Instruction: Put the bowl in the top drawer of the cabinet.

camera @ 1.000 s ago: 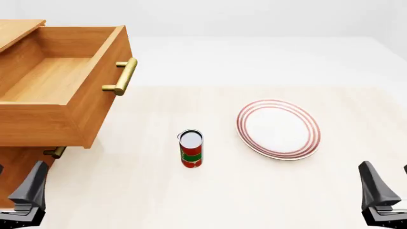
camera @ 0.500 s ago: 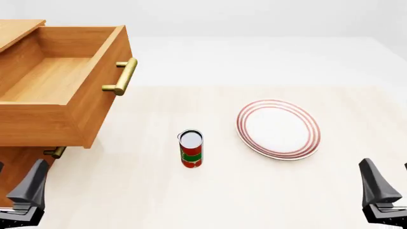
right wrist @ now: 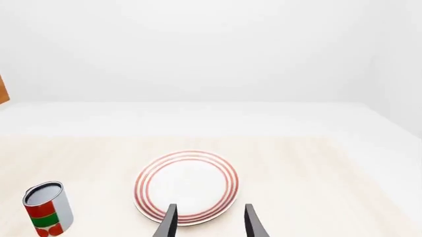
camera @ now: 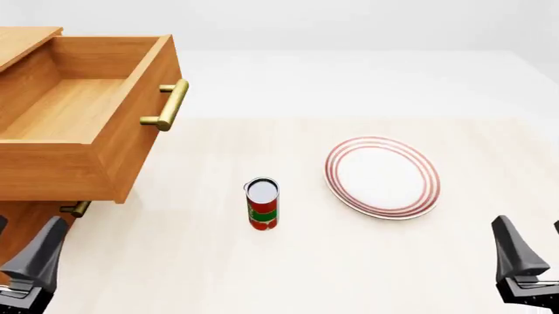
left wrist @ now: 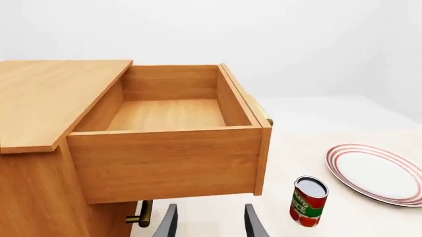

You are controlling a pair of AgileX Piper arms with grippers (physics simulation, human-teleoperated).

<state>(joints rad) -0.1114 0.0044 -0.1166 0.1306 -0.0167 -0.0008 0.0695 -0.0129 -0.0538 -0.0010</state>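
A: Since a second ago the left gripper has turned and edged slightly up and inward in the front view, the right has barely moved; nothing on the table moved.

B: Left to right? The cabinet (camera: 22,222) sits at far left, the top drawer (camera: 83,111) pulled fully out, its inside bare, brass bar handle (camera: 167,104) facing the table. Left gripper (left wrist: 209,222) hovers below the drawer front, fingers moderately spread, holding nothing.

A: Then the red-and-green can (camera: 262,203) upright mid-table, the red-ringed plate (camera: 383,176) just right of it, apart. Right gripper (right wrist: 209,222) points at the plate, fingers likewise apart, empty.

B: The bowl?

A: Not visible in any view. Drawer is ready, but the bowl probably needs locating first; the left arm looks like it's starting to move further into view, the right is nearly still.
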